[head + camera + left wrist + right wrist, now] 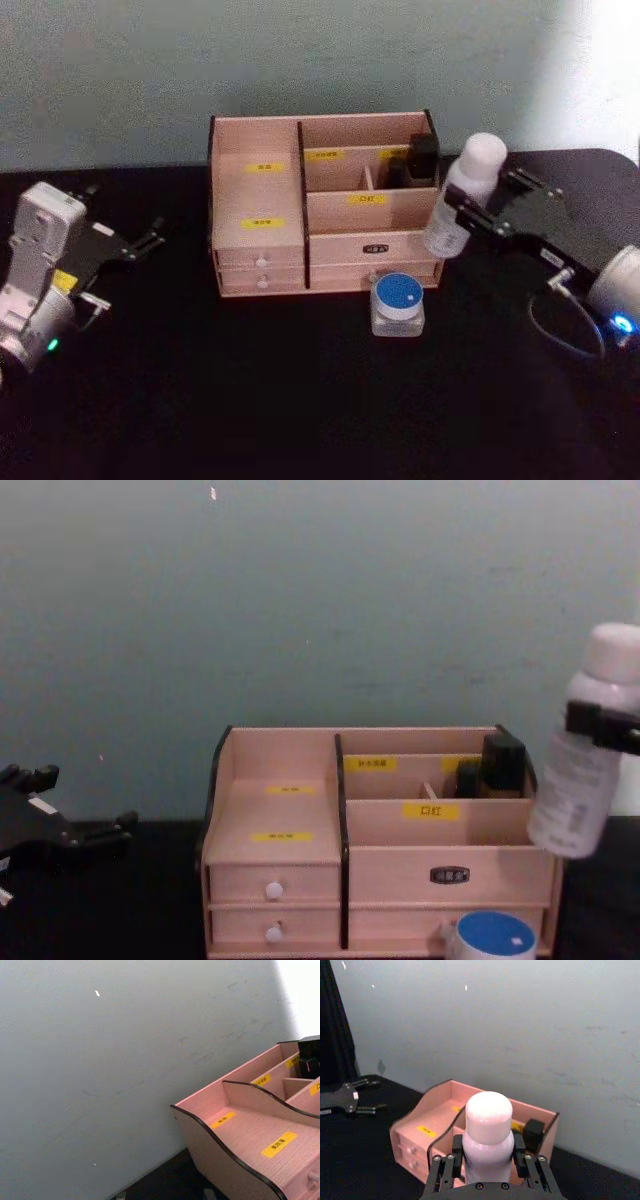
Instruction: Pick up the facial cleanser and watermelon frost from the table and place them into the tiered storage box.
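Head view: R gripper is clamped on the cleanser bottle, fingers round its middle, white cap uppermost, bottle raised off the black table. The tiered storage box sits just to that gripper's left, w/ a dark item in the back compartment nearest it. A blue-lidded jar stands on the table below and left of the gripper, just in front of the box. L gripper is parked well left of the box, fingers apart, holding nothing. L wrist view: box's stepped side ahead of the hand, dark item at its far end. R wrist view: bottle upright btw the fingers, gripper closed on it; box lies beyond and below, L gripper farther off past it, spread open. Chest view: R gripper grips the bottle just under the cap, slightly tilted, beside the box's right end, above table level; jar low, left of the gripper; L gripper apart on the other side.
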Controlling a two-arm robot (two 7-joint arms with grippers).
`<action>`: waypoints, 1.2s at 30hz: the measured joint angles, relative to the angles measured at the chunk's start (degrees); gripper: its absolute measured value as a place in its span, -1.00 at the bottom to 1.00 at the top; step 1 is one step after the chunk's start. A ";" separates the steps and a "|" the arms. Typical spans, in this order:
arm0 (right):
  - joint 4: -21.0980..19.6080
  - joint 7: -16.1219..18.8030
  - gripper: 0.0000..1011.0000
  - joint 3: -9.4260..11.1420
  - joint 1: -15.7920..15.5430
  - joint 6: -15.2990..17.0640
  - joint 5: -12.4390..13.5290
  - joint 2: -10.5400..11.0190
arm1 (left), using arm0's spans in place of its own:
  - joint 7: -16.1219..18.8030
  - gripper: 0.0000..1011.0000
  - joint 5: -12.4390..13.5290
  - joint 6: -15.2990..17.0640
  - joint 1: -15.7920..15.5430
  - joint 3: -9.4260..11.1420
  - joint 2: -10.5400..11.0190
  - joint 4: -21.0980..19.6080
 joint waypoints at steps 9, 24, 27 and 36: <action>6.70 1.30 0.18 -3.97 9.19 1.05 -1.33 -3.35 | 0.00 0.98 0.00 0.00 0.00 0.00 0.00 0.00; 22.18 3.79 0.18 -10.37 24.97 3.83 -3.15 -10.22 | 0.00 0.98 0.00 0.00 0.00 0.00 0.00 0.00; 23.74 3.92 0.18 -10.88 26.43 4.03 -3.30 -10.94 | 0.00 0.98 0.00 0.00 0.00 0.00 0.00 0.00; 29.45 4.43 0.18 -12.84 30.96 4.20 -4.85 -13.01 | 0.00 0.98 0.00 0.00 0.00 0.00 0.00 0.00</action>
